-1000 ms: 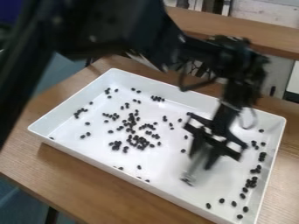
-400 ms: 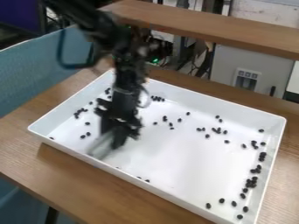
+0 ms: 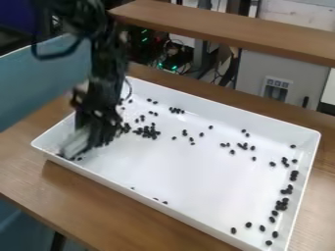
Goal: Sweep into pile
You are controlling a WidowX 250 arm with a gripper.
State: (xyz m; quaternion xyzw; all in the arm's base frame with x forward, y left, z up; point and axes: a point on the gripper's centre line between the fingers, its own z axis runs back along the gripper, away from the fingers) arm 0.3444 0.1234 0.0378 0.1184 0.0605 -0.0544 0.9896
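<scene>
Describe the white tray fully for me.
The white tray is shallow and rectangular, with raised walls, rounded corners and a smooth, slightly glossy surface, possibly plastic. It sits flat, open side up, on the brown wood-look table, turned at a slant to the camera. Small dark pieces lie scattered on its floor, many near the view's right wall. The hand is at its left end; contact isn't clear.

wooden table, wooden shelf, grey panel

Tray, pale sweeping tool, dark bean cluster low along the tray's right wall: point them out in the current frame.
Tray (image 3: 229,115): camera view, inner face of far wall.
Pale sweeping tool (image 3: 76,142): camera view, middle of blade.
Dark bean cluster (image 3: 281,206): camera view, middle of cluster.
</scene>
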